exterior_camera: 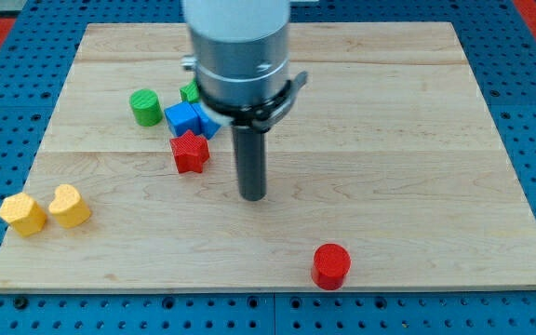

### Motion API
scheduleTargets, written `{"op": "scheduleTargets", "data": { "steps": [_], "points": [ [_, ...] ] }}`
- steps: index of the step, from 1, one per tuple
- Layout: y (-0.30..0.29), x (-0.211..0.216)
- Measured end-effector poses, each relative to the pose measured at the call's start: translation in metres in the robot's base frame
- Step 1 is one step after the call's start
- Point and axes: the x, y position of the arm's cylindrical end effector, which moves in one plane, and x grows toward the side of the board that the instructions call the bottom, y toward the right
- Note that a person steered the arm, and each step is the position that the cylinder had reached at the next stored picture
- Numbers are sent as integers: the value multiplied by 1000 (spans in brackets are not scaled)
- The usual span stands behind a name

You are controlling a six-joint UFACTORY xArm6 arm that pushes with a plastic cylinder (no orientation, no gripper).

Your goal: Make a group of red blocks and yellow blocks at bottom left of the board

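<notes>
Two yellow blocks lie at the board's bottom left: a hexagon-like one (22,214) and a heart-like one (69,206), side by side and touching. A red star block (190,152) sits left of centre. A red cylinder (330,266) stands near the bottom edge, right of centre. My tip (252,195) is on the board at the centre, to the right of and a little below the red star, apart from it, and well above and to the left of the red cylinder.
A green cylinder (144,107) stands above and left of the red star. A blue block (191,119) lies just above the star. Another green block (190,92) peeks out behind the arm's body. The wooden board (417,140) rests on a blue pegboard.
</notes>
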Motion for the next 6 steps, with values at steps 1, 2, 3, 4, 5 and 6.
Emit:
{"op": "scheduleTargets", "data": {
  "steps": [1, 2, 3, 4, 5, 6],
  "points": [
    [14, -14],
    [14, -15],
    [19, -27],
    [23, -29],
    [-6, -61],
    [-53, -79]
  ]
}}
